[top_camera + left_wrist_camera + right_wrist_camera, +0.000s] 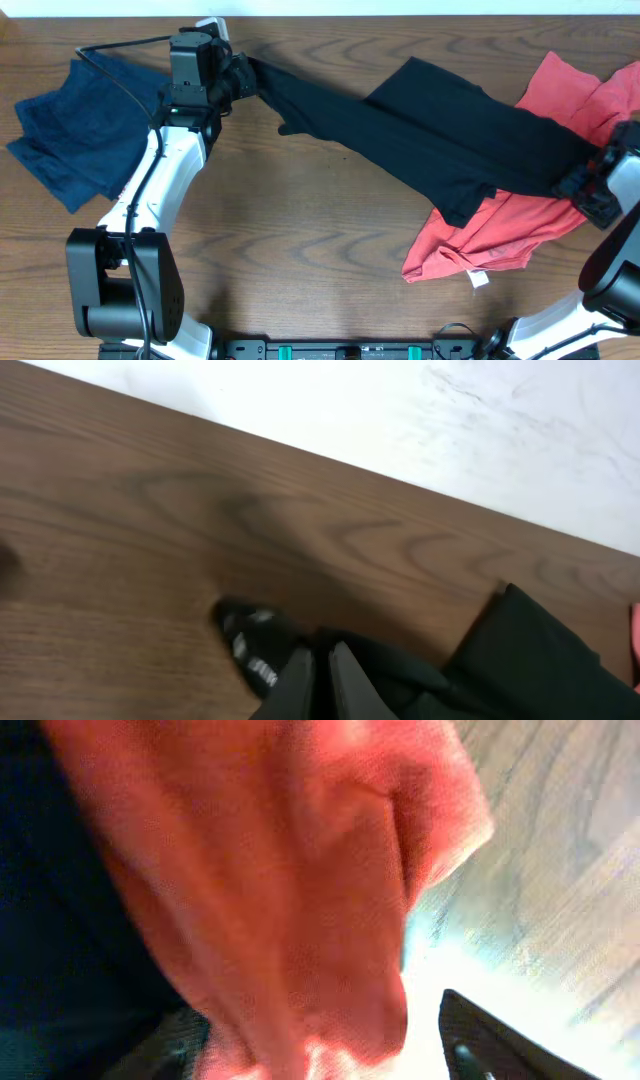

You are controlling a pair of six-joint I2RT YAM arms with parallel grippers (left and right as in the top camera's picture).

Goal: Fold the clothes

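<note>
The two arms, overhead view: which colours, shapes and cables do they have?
The left arm and right arm have white rounded links and black joints. The left end effector and right end effector are black and blocky. A thin black cable runs along the left arm.

Black tee (450, 140) matt cloth, red garment (505, 225) soft cloth, navy garment (70, 140) matt, table (300, 260) wood-grain, prob. laminate.

The red shirt (300, 870) fills my right wrist view as a blur. From above, the black shirt (450, 140) hides part of it.
</note>
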